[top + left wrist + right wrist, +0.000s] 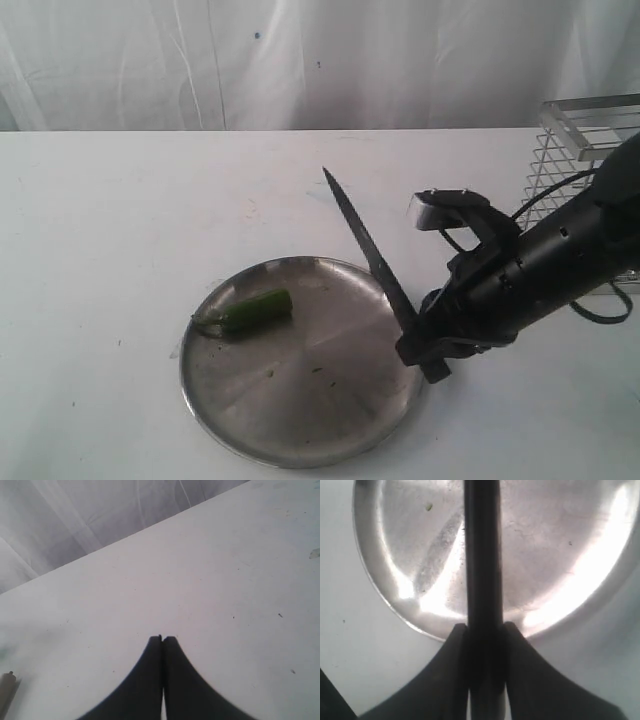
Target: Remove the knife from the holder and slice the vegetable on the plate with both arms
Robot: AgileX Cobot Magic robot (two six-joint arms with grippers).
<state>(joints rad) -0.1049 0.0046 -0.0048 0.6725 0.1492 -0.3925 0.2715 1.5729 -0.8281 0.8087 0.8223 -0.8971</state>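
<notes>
Outside view: right claw [424, 345] is clamped on the slim black knife [362, 235], w/ the blade tilted up by the round shiny steel plate [300, 447]. The small green pepper [250, 312] lies on the plate, well apart from the blade. The silver wire holder [585, 140] stands behind, not in the way.
Left wrist: left claw [162, 640] is pressed together, empty, over the white table [225, 580].
Right wrist: the knife is above the plate.
Next, I think: left claw pins the pepper, then cut.

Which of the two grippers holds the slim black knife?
The right gripper: its fingers clamp the slim black knife; the left gripper is shut on nothing.
</notes>
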